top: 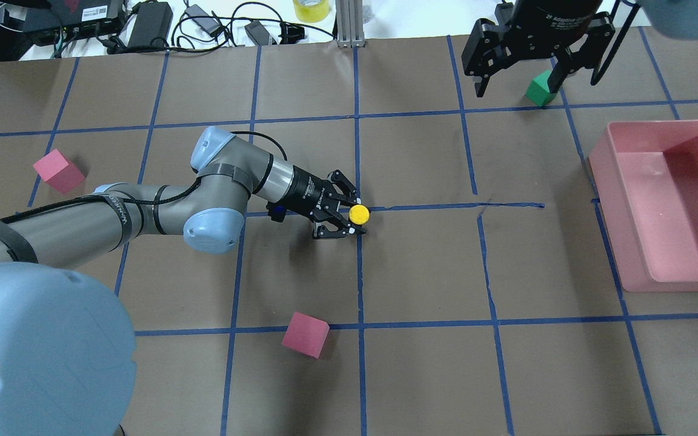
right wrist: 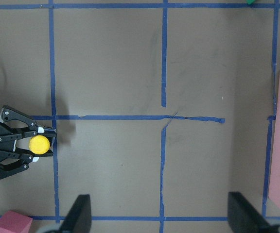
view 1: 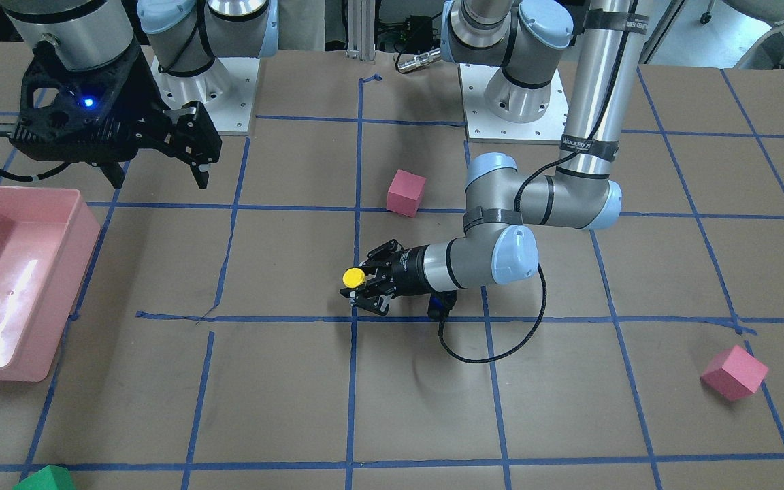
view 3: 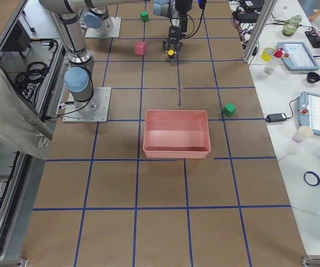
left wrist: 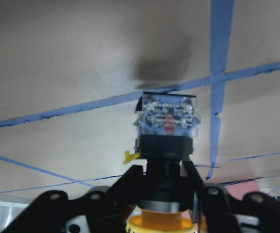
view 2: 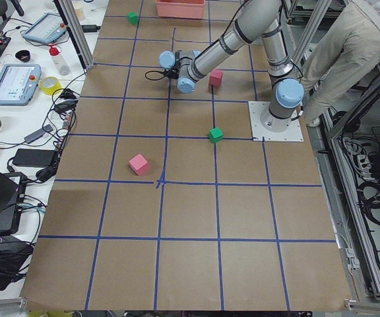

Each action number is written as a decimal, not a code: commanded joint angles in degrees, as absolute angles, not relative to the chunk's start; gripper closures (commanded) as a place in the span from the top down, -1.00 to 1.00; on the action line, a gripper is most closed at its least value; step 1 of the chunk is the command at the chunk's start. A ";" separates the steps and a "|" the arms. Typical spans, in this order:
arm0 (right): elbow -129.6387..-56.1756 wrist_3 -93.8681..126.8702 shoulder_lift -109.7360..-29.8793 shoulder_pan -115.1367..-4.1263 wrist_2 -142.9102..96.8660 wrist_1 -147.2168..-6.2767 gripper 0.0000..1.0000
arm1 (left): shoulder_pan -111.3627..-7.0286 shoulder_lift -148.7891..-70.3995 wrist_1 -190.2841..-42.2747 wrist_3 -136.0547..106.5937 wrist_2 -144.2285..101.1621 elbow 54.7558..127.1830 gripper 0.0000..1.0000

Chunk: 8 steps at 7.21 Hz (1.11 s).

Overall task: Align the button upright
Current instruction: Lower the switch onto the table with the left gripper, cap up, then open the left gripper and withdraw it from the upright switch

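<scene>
Left gripper (top: 349,214) is opening around the button (top: 358,213) over the mid-table tape cross (top: 359,254). Cap faces up, body points down, long axis looks near vertical. Can't tell if the base touches. Right gripper (view 1: 159,178) is spread wide, well apart.

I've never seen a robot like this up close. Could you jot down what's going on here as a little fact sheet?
Held item: button, yellow cap facing up
Holder: left gripper, opening around the button, low over the table
Button touching table: cannot tell
Other arm: right gripper, open, empty, held high
Container: pink bin, nothing seen inside
Loose things: pink cubes, green cubes
</scene>
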<state>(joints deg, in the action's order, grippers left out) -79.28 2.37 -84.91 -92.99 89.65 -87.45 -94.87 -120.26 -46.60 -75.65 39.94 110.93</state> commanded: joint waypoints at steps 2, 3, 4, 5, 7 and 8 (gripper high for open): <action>-79.28 2.37 -84.90 -92.99 89.65 -87.45 1.00 | -94.83 -120.24 -46.76 -75.67 46.73 110.22 1.00; -79.28 2.37 -84.99 -92.99 89.65 -87.45 1.00 | -94.83 -119.97 -46.76 -75.67 51.63 109.26 1.00; -79.28 2.37 -84.99 -92.99 89.65 -87.45 1.00 | -94.75 -119.80 -46.93 -76.02 55.07 107.59 1.00; -79.28 2.29 -84.99 -92.99 89.65 -87.45 1.00 | -94.40 -118.84 -49.11 -75.68 56.33 105.66 1.00; -79.28 2.29 -84.99 -92.99 89.65 -87.45 1.00 | -90.90 -116.21 -52.18 -62.94 68.18 100.84 1.00; -79.28 2.29 -84.99 -92.99 89.65 -87.45 1.00 | -88.96 -114.10 -57.34 -52.31 72.12 98.29 1.00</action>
